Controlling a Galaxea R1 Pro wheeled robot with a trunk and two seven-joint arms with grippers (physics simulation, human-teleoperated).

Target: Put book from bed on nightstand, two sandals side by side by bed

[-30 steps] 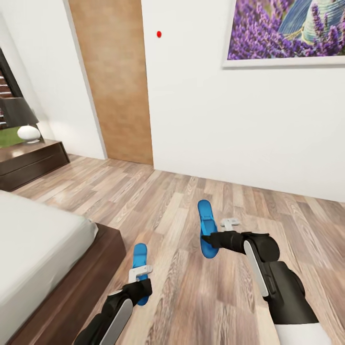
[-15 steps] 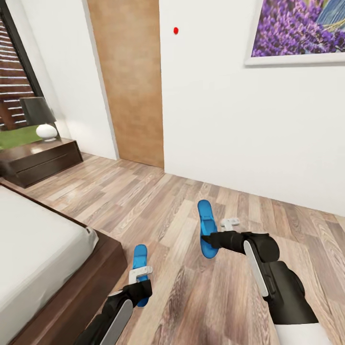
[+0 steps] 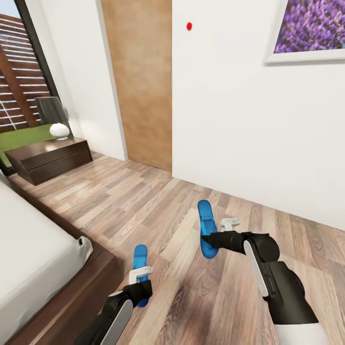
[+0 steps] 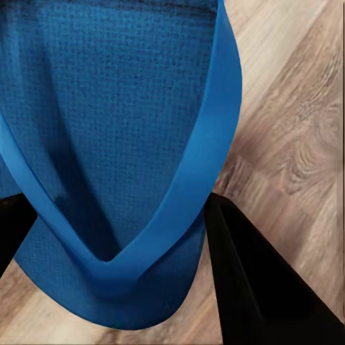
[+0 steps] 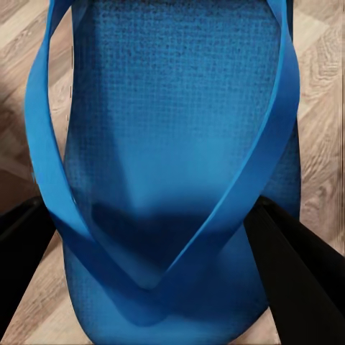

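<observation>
So I'm on the sandal part of the job right now: my left pincer (image 3: pixel 139 281) is clamped on one blue sandal (image 3: pixel 140 261), and my right pincer (image 3: pixel 207 238) has the other blue sandal (image 3: pixel 206 225) pinched by its straps, both carried above the wood-plank floor (image 3: pixel 158 211). In the wrist views each sandal sits right between the black fingers (image 4: pixel 251 280), straps facing the camera, so both grips look solid to me. The left one hangs just off the corner of the bed (image 3: pixel 33 258), close to its dark frame; the right one is further out over open floor. Next move, I reckon, is bringing the right sandal in beside the left, lining them up parallel, then lowering both flat next to the frame before letting go. The book isn't anywhere I can spot, so that's probably for later. Room-wise: white walls, a brown wood panel (image 3: pixel 139 81), a lavender picture (image 3: pixel 311 28), and a nightstand (image 3: pixel 50 158) with a lamp (image 3: pixel 53 117) way over by the window.
</observation>
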